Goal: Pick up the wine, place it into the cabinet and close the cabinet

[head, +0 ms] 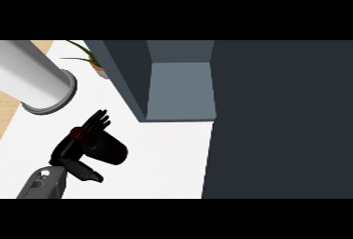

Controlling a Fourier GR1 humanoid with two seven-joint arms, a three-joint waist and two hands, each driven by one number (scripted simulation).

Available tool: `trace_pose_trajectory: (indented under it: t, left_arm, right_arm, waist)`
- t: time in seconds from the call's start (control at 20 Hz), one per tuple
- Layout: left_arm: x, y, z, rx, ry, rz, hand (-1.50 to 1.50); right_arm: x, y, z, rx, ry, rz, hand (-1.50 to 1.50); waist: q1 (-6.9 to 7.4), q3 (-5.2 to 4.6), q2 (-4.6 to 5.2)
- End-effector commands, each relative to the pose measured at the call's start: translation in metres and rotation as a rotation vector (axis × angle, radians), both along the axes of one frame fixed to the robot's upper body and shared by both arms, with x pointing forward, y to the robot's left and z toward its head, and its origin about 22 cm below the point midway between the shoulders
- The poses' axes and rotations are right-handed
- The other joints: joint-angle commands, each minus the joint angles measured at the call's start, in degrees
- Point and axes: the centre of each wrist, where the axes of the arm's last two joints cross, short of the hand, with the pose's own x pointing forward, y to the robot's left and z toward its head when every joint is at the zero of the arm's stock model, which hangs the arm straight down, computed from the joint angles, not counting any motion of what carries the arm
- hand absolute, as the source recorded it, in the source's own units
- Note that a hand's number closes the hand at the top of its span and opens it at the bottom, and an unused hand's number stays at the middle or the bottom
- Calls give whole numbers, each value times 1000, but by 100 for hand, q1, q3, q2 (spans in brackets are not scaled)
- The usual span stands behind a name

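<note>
Not yet lifted: the wine bottle (103, 148) stands on the white worktop, the left hand (77, 150) open beside it.
Placement inside the open cabinet (180, 91) and closing remain undone; no right hand is seen.

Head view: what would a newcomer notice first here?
First, the tall dark grey cabinet filling the right side, open, with a paler grey shelf inside. Then the robot's black left hand at lower left, open beside a dark wine bottle on the white counter.
</note>
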Motion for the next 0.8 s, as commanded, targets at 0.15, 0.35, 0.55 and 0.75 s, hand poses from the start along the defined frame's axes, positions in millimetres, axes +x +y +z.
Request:
trace_pose_trajectory:
  t: [0.15,0.35,0.55,0.75]
  left_arm:
    - [-9,3,-25,-114,21,-57,-150]
    - [-12,-20,-37,-178,41,-64,-150]
    - [-23,-12,-42,-220,67,-98,-150]
    - [-12,-21,-38,-224,37,-114,-150]
  right_arm:
    - [-15,7,10,32,-22,56,-150]
    - [-8,5,6,25,-8,58,-150]
    - [-13,8,0,30,-6,48,-150]
    - [-9,12,0,28,-21,60,-150]
  waist:
    - [-71,-14,23]
    - [-35,-8,14]
    - [-38,-9,8]
    - [-20,-8,7]
